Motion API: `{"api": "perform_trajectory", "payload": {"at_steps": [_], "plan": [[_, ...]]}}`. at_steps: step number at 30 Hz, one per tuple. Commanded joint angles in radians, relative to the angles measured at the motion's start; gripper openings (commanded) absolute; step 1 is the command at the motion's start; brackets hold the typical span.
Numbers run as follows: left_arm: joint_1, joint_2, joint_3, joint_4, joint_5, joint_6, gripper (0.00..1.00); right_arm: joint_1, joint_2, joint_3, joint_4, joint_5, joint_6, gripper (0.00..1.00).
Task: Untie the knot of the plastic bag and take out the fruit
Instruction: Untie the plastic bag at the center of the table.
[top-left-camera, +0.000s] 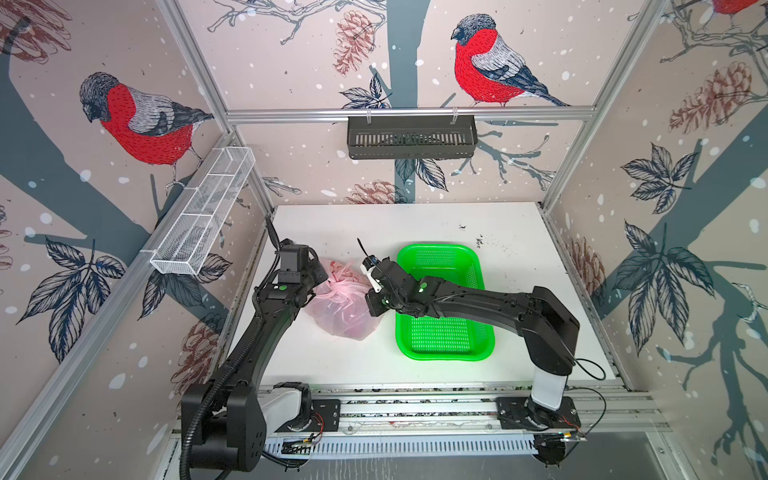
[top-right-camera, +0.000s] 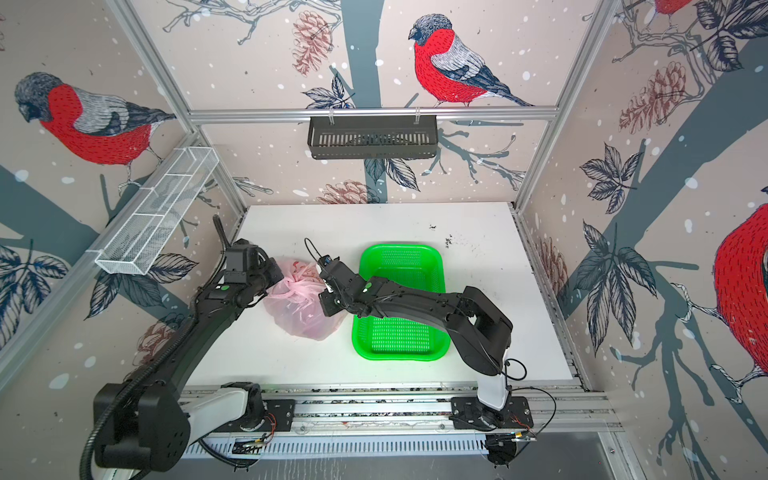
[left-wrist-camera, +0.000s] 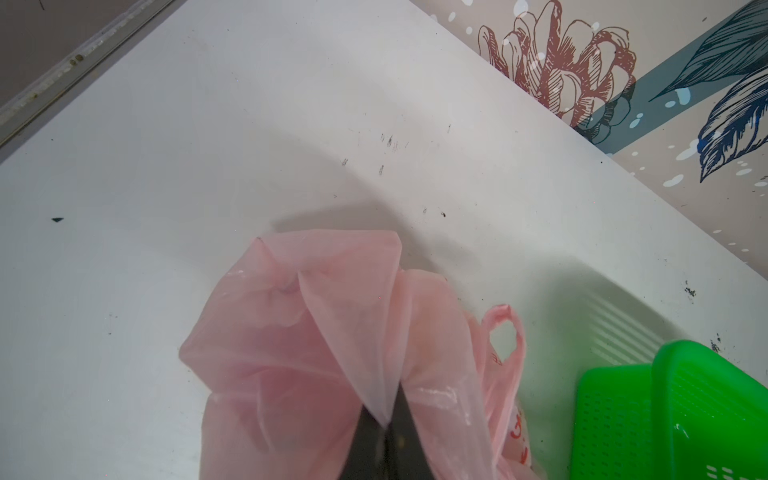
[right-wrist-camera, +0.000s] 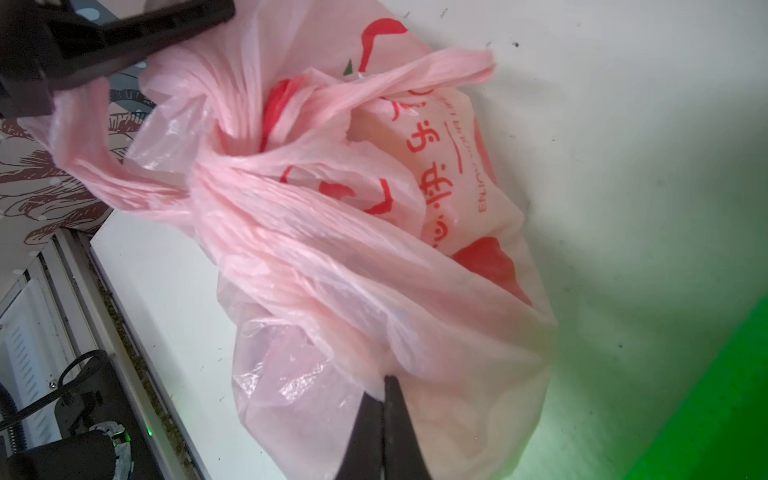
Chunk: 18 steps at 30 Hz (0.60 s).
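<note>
Left wrist view shows my left gripper (left-wrist-camera: 387, 426) with its two dark fingers closed together on a fold of the thin, translucent pale-pink plastic bag (left-wrist-camera: 291, 332) — the film is pinched taut between the tips. On the right wrist view, my right gripper (right-wrist-camera: 384, 384) is likewise closed, nipping the bag's film high on its side. Between the two grips sits the knot (right-wrist-camera: 220, 166) — twisted pink handles, tied, with loose ends sticking out. In both top views the bag rests on the white table (top-left-camera: 415, 224) between the arms, just beside the bright green perforated plastic tray (top-left-camera: 444, 345), which the right arm reaches across.
</note>
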Motion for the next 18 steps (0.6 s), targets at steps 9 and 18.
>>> {"api": "perform_trajectory", "payload": {"at_steps": [9, 18], "plan": [[0.007, -0.072, -0.006, -0.018, 0.100, -0.038, 0.56, 0.015, -0.024, 0.002, -0.011, 0.057, 0.008, 0.12], [0.008, -0.272, 0.061, -0.232, 0.127, -0.003, 0.97, 0.034, -0.029, 0.027, -0.011, 0.076, 0.006, 0.34]]}}
